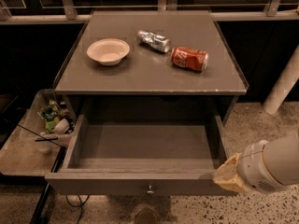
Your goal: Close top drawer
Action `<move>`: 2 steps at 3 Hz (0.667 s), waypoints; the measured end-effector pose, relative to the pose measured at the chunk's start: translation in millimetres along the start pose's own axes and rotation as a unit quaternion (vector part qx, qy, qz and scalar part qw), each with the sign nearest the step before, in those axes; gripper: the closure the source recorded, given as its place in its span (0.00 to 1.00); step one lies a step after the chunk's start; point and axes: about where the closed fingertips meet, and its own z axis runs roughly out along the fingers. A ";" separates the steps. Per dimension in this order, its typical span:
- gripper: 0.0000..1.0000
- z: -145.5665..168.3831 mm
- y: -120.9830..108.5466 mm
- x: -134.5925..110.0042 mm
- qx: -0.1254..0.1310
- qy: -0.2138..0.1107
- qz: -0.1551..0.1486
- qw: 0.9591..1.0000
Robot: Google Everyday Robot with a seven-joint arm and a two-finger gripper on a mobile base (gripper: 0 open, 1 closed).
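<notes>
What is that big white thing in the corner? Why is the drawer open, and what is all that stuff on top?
The white tube at the lower right is a robot's arm. Its cream-coloured tip is the robot's hand. The hand is close to the front right corner of the wide grey-brown top drawer, which is pulled out and looks empty. The robot's job is to push it shut. The one camera looks down on everything from above. On the grey cabinet top lie a cream round bowl, a crushed silver can and a red soda can on its side. I cannot see anything held in the hand.
</notes>
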 end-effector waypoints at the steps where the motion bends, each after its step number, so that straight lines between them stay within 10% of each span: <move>1: 1.00 20.3 -1.8 5.6 -0.003 0.005 0.000 1.000; 2: 1.00 37.6 -5.4 16.5 0.004 -0.004 0.009 1.000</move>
